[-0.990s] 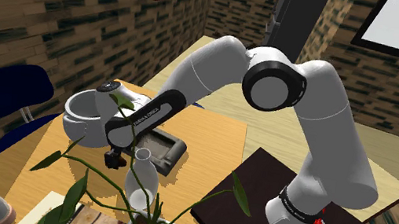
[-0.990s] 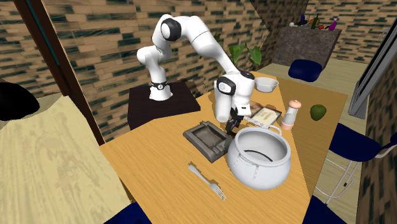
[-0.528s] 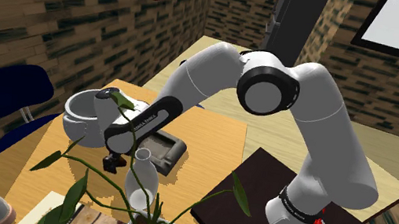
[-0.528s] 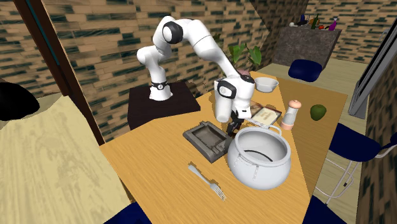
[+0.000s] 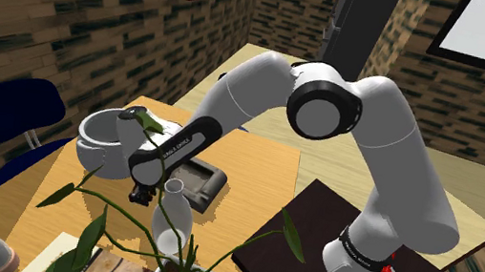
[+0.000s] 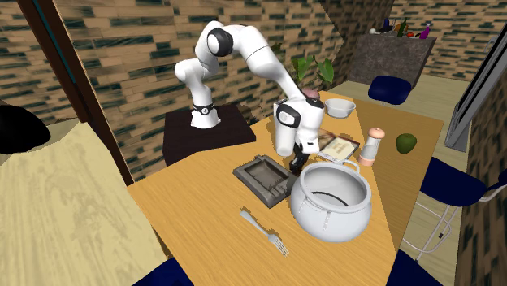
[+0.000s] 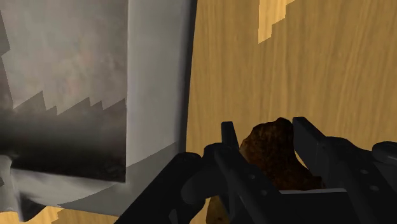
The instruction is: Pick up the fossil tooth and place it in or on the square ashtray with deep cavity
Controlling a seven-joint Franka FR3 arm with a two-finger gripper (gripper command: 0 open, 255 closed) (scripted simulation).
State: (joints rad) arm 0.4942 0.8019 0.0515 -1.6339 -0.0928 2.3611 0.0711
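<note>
In the shoulder view the gripper (image 5: 139, 192) hangs low over the table (image 5: 269, 177), with the square ashtray (image 5: 195, 178) at its two o'clock and a white vase (image 5: 170, 215) just beside it at four, so a loose swing could topple the vase. In the second exterior view the pot (image 6: 329, 201) sits at the gripper's five o'clock and could be clipped. In the wrist view the fingers (image 7: 313, 145) clasp the lumpy brown fossil tooth (image 7: 273, 151), which may slip from so uneven a hold.

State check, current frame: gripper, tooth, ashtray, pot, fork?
gripper: shut on the tooth
tooth: held in the gripper, not yet in the ashtray
ashtray: upright on the table, cavity empty
pot: upright, no lid, nothing seen inside
fork: lying flat on the table
</note>
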